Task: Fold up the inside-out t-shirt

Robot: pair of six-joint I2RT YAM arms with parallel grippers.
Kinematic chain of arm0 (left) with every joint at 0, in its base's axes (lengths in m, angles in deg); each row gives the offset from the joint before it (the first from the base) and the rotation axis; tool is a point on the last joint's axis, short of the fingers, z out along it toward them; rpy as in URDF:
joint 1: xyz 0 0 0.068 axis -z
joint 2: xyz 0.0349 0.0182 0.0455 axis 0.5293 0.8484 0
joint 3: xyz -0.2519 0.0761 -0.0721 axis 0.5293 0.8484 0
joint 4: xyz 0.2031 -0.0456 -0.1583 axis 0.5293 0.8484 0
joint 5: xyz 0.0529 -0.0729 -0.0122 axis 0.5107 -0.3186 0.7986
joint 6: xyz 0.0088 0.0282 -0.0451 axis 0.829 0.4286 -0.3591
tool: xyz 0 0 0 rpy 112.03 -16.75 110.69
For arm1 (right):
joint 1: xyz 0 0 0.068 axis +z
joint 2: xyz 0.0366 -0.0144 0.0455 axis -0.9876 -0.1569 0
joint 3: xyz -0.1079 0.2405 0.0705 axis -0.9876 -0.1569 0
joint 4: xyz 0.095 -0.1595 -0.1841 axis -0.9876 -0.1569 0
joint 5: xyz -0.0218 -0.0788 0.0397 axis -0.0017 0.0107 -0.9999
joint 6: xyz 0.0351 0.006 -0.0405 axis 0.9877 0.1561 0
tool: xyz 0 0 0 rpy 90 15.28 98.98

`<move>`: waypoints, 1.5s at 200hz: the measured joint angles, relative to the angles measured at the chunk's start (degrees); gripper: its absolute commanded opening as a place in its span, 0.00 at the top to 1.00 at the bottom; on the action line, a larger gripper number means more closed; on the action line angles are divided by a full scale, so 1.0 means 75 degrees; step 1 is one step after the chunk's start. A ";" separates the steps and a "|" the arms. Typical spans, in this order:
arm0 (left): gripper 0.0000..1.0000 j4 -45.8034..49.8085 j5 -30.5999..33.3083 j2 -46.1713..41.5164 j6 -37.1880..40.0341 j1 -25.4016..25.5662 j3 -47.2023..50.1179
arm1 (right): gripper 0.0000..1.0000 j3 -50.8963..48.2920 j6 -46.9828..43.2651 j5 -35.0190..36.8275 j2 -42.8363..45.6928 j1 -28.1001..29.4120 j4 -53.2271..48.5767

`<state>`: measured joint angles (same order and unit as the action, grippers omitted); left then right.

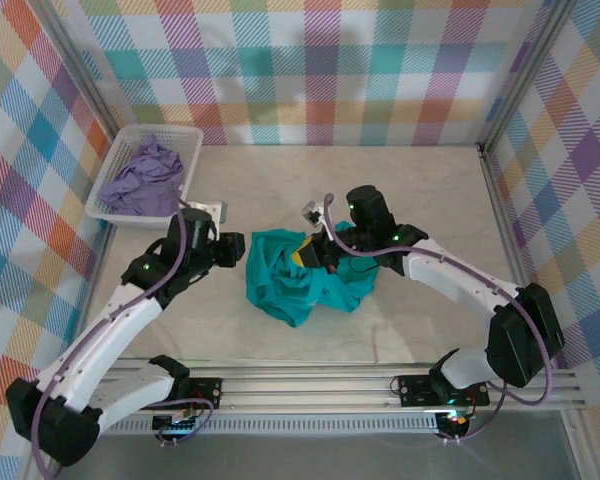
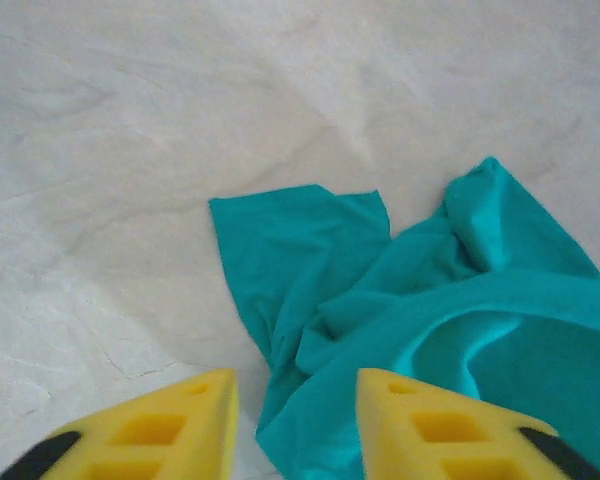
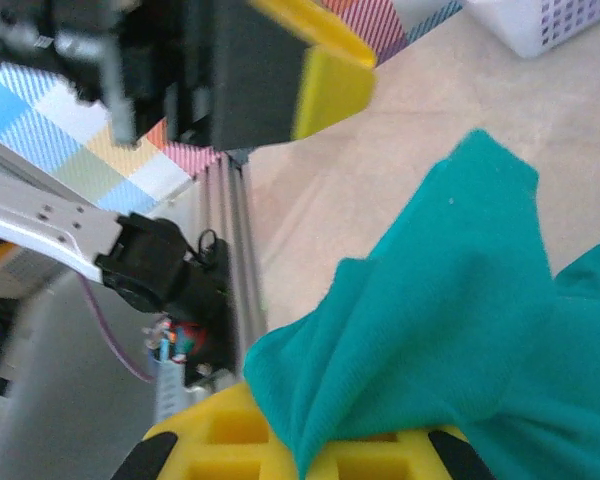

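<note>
Mid-table, the t-shirt (image 1: 300,285) lies bunched, bare tabletop (image 1: 430,200) beyond its edges.

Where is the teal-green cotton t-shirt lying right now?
Top view: the crumpled teal-green cotton t-shirt lies mid-table, between the open left gripper at its left edge and the right gripper shut on its far side.

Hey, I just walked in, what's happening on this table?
Two robot arms are working on a teal t-shirt crumpled on the table. The right gripper is shut on fabric at its far edge; the left gripper hangs open by its left edge, holding nothing. Nothing is folded yet. A lavender garment lies in the white basket.
</note>
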<state>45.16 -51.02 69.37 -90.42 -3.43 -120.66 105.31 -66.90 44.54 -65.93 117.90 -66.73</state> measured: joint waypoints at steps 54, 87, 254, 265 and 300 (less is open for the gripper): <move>0.52 -0.1046 -0.2349 -0.1332 -0.0530 0.0545 0.0985 | 1.00 0.0006 0.1072 -0.0356 -0.0079 -0.0210 0.0172; 0.50 -0.2075 -0.3200 0.0204 -0.1553 0.0653 0.1373 | 1.00 0.0006 0.1209 -0.0321 -0.0076 -0.0230 0.0207; 1.00 -0.6508 -0.4179 -0.1912 -0.1510 0.0682 0.3541 | 0.76 -0.0554 0.2192 -0.0379 0.0793 -0.1102 0.0769; 1.00 -0.6624 -0.4188 -0.2119 -0.1376 0.0679 0.3541 | 0.67 -0.0542 0.1918 -0.0140 0.0822 -0.1035 0.0449; 1.00 -0.6665 -0.4197 -0.2183 -0.1000 0.0679 0.3538 | 0.56 -0.0507 0.0711 0.1676 0.1603 -0.0638 -0.0871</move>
<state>-4.83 -82.49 53.00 -97.92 1.67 -94.13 101.51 -61.56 57.11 -53.91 113.11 -73.26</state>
